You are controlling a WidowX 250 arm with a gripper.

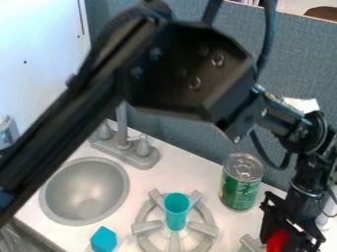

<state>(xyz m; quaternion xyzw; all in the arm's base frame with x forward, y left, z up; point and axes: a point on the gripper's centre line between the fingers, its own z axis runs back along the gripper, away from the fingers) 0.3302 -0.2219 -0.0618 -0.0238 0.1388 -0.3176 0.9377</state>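
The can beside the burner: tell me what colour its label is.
The label is mostly green; it shows best in the camera view.

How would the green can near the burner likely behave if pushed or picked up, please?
The can has a closed metal lid, so it may be full and fairly heavy. Its wall looks stiff and smooth, so it could slip but should hardly squash. Tipped over, its round body would probably roll.

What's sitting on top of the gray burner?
A teal cup stands upright over the middle of the burner. The burner's arms show around it, but the spot hidden by the cup can't be seen. The green can is beside the burner, not on it.
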